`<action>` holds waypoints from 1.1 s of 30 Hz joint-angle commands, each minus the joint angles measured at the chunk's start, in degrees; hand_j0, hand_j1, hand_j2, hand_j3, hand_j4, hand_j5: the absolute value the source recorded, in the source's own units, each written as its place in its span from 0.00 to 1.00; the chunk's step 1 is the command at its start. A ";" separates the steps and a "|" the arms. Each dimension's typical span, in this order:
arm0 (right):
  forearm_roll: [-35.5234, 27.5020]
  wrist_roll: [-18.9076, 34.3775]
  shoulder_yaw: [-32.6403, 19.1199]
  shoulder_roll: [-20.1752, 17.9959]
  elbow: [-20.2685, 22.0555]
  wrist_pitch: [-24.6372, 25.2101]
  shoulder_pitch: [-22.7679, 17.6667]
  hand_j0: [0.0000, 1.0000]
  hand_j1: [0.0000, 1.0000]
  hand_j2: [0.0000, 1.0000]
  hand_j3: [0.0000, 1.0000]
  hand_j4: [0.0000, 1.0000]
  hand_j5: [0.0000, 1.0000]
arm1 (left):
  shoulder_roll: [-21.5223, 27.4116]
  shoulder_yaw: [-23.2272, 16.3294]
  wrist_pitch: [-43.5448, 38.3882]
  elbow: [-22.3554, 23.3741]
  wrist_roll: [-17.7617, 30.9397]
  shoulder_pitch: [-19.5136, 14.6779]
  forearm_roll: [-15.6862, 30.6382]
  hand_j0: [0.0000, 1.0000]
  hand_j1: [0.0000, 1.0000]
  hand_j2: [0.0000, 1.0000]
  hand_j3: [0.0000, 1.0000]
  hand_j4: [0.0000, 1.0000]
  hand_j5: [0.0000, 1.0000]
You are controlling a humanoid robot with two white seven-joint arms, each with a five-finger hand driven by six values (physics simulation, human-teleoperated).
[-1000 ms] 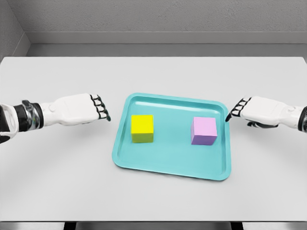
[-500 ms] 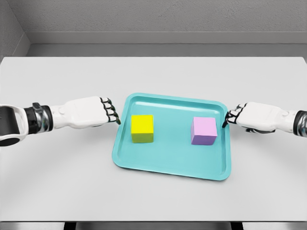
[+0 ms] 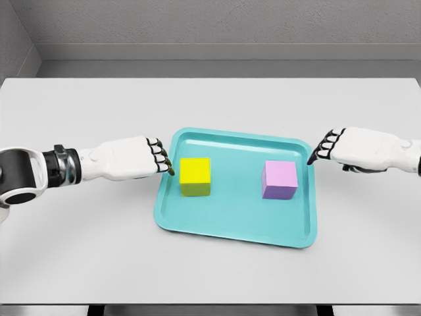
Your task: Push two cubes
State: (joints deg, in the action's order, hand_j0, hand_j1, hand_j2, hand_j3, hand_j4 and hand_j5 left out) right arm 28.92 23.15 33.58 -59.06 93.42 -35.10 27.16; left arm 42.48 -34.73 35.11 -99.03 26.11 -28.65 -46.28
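A yellow cube sits flat in the left half of a teal tray, its top face bright and its front face a duller olive shade. A pink cube with a lilac front face rests in the right half, close to the tray's right rim. The two stand well apart, both upright and roughly level with each other.
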 commanded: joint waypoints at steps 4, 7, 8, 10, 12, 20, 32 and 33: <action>0.43 -0.03 2.55 -1.49 3.08 0.10 -0.09 0.76 0.76 0.76 0.76 0.76 0.76 | -0.12 -0.34 -0.11 -0.02 0.00 -0.09 0.14 0.77 0.77 0.77 0.77 0.77 0.77; 0.43 -0.03 2.64 -1.76 3.08 0.10 -0.18 0.76 0.76 0.76 0.76 0.76 0.76 | -1.61 -0.34 -0.11 -0.02 0.96 0.09 0.23 0.77 0.77 0.77 0.77 0.77 0.77; 0.52 -0.03 2.64 -1.67 3.08 0.10 -0.18 0.76 0.76 0.76 0.76 0.76 0.76 | -1.88 -0.34 -0.11 0.07 0.96 0.09 0.14 0.77 0.77 0.77 0.77 0.77 0.77; 1.22 -0.03 3.95 -1.41 2.99 0.10 -0.26 0.76 0.76 0.76 0.76 0.76 0.76 | -1.96 -0.34 -0.11 -0.02 0.97 0.09 0.14 0.77 0.77 0.77 0.77 0.77 0.77; 1.31 -0.03 3.95 -0.97 2.99 0.10 -0.26 0.76 0.76 0.76 0.76 0.76 0.76 | -2.49 -0.34 -0.11 -0.02 1.32 0.17 0.14 0.77 0.77 0.77 0.77 0.77 0.77; 2.28 2.43 4.31 2.81 2.12 0.10 -0.18 0.76 0.76 0.76 0.76 0.76 0.76 | -3.55 -0.34 -0.11 -0.37 2.46 0.00 0.23 0.77 0.77 0.77 0.77 0.77 0.77; 2.45 3.48 2.28 3.69 1.85 0.10 1.41 0.76 0.76 0.76 0.76 0.76 0.76 | -6.89 -0.34 -0.11 -0.46 4.30 -0.44 0.23 0.77 0.77 0.77 0.77 0.77 0.77; 2.54 3.48 2.28 3.78 1.85 0.10 1.41 0.76 0.76 0.76 0.76 0.76 0.76 | -7.24 -0.25 -0.11 -0.46 4.30 -0.53 0.23 0.77 0.77 0.77 0.77 0.77 0.77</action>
State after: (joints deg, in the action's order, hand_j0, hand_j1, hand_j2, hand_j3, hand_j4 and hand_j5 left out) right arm 31.70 26.32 36.26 -55.39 95.16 -35.11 28.56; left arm 35.77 -35.08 35.14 -99.48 30.20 -29.18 -46.33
